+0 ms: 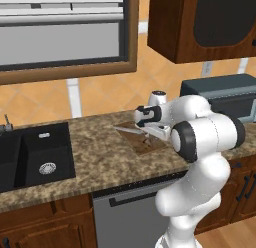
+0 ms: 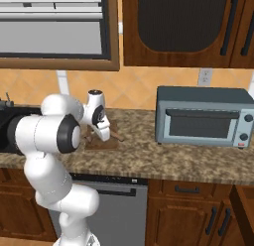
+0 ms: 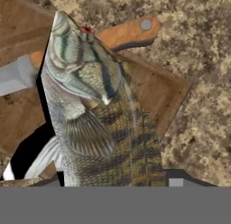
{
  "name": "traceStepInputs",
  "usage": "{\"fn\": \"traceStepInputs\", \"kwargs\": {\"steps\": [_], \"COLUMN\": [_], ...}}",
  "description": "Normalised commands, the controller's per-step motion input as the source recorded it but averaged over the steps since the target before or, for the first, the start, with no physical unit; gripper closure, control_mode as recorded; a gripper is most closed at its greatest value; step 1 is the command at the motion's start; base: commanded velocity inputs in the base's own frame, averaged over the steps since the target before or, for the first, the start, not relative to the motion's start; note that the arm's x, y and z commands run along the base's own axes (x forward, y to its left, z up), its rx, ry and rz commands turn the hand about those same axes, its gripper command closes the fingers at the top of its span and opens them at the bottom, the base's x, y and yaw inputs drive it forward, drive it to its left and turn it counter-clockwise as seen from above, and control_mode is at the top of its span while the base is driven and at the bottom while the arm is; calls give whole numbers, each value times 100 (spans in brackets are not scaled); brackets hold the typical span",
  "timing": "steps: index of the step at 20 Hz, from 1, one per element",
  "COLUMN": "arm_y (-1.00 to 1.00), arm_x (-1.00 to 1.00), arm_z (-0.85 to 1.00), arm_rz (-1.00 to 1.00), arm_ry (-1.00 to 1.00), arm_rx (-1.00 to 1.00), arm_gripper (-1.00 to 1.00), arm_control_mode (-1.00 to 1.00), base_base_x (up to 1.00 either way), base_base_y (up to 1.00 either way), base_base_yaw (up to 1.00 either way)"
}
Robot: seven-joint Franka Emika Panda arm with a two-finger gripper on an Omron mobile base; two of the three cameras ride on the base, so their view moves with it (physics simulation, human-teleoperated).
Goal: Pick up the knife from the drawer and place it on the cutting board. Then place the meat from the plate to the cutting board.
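The meat [image 3: 94,114], a striped greenish fish, hangs head-down between my fingers just above the cutting board [image 3: 155,94]. My gripper [image 3: 113,180] is shut on it. The knife lies flat on the board under the fish, its brownish handle [image 3: 131,33] toward the counter and its silvery blade [image 3: 13,76] running the other way. From the base, the gripper [image 1: 148,133] points down over the dark brown cutting board [image 1: 150,144], with the knife blade [image 1: 125,129] sticking out to the left. The gripper [image 2: 101,134] covers part of the cutting board [image 2: 111,142]. The drawer and the plate are out of view.
A grey toaster oven [image 2: 203,118] stands on the speckled granite counter [image 1: 100,152] right of the board. A black sink [image 1: 35,154] is set into the counter at the left. Wall cabinets hang above, and a dishwasher front [image 1: 125,217] sits below the counter edge.
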Motion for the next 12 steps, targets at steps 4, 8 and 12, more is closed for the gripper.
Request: {"fn": "traceStepInputs", "kwargs": {"steps": [4, 8, 12], "arm_y": [9, 0, 0], "arm_x": [7, 8, 26], "arm_z": [-18, -32, -33], "arm_rz": [2, 0, 1], "arm_ry": [-4, -1, 0], "arm_rx": [-1, -4, 0], "arm_gripper": [100, 100, 100], "arm_control_mode": [-100, -100, -100], "base_base_x": [0, 0, 0], "base_base_y": [0, 0, 0], "base_base_yaw": [0, 0, 0]}}
